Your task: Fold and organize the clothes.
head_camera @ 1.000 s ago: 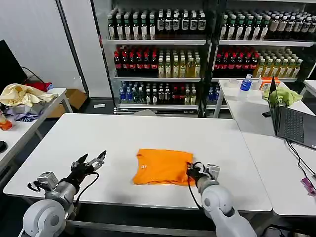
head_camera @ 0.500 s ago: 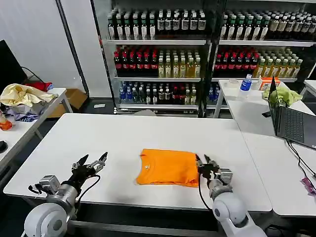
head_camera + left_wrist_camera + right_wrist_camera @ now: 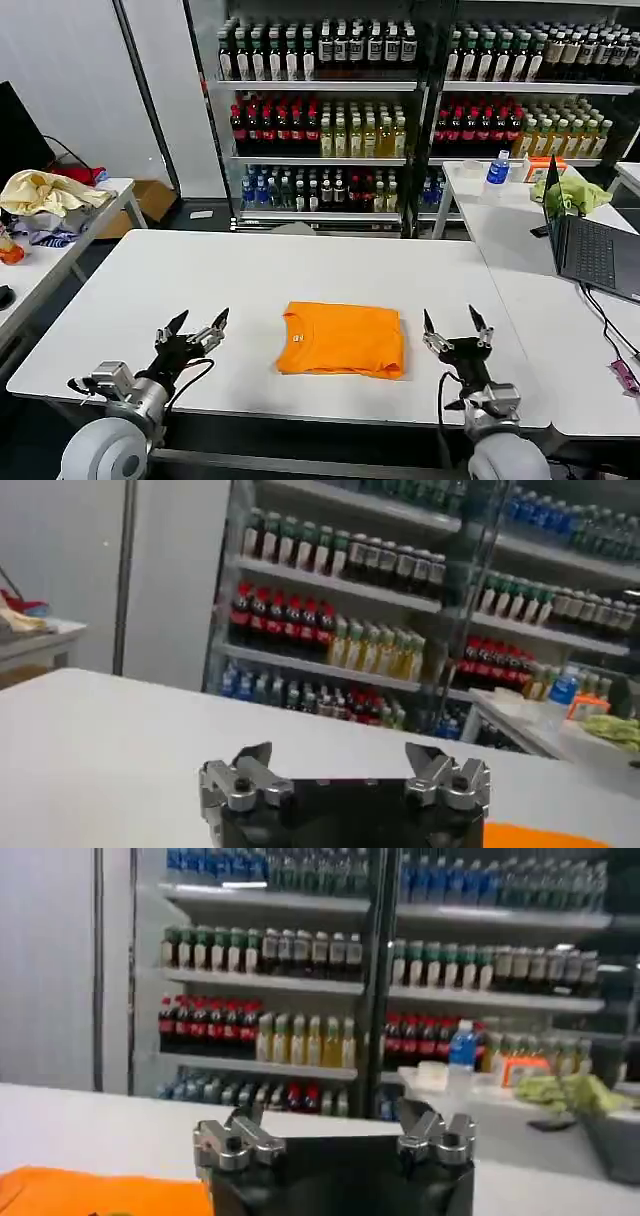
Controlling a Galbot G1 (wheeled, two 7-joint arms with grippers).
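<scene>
A: What is sitting nearest the camera, low in the head view?

B: The two grippers. The left gripper is hovering over the white table at lower left, its jaws spread wide and holding nothing. The right gripper is hovering at lower right, its jaws likewise spread and empty. In the left wrist view the left gripper is showing the same open stance; so is the right gripper in the right wrist view.

A: And the clothes?

B: The orange T-shirt is lying folded into a neat rectangle at lower centre, between the grippers and touching neither. Its ribbed collar is facing the left edge of the fold. A corner of it is peeking into the lower right of the left wrist view and the lower left of the right wrist view.

A: Is anything crowding it?

B: Nothing is lying on the table near the shirt.

A: What is standing farther out?

B: At the right a second table is carrying an open laptop, a lime-green cloth and a blue-capped bottle. At the left edge a side table is holding a heap of pale yellow and purple cloths.

A: And behind all that?

B: Shelves of drink bottles are filling the upper frame, in rows of dark, red, yellow and blue.
</scene>
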